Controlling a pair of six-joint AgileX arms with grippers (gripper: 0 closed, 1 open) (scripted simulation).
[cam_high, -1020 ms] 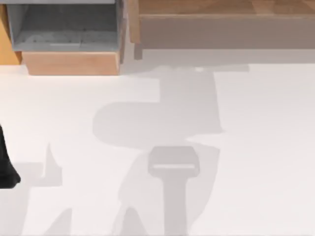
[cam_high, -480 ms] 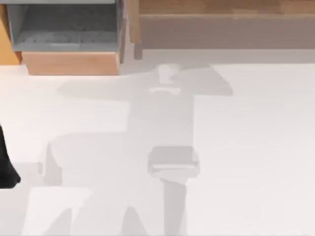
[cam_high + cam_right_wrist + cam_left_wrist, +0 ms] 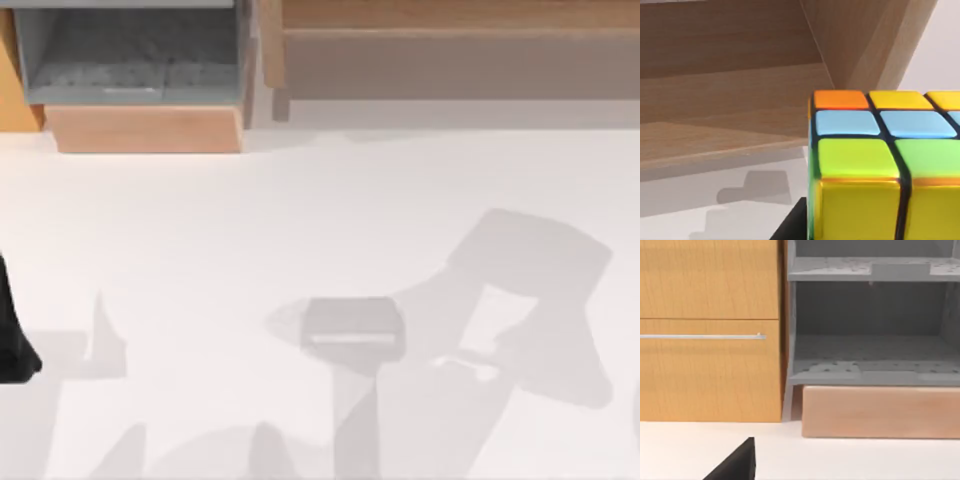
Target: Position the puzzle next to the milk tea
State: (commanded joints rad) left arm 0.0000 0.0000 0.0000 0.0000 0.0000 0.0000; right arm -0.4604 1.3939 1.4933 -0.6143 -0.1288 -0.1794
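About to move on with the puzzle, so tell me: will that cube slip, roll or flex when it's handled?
The puzzle looks like a flat-faced block of rigid tiles, so it probably won't flex or roll, and should sit stable once set down. Its tiles look glossy, so it may be somewhat slippery under a light grip. The black seams between the tiles suggest separate layers that might twist if squeezed off-centre.

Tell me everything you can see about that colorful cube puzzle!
The puzzle shows close up in the right wrist view. It is a glossy, plastic-looking cube of square tiles split by black lines. An orange tile, yellow tiles, light blue ones and bright green ones are visible, with more yellow on the face below. It is cut off at the picture's edge. Behind it are a wooden cabinet and the white table. A black finger of the right gripper holding it can be seen at the bottom edge.
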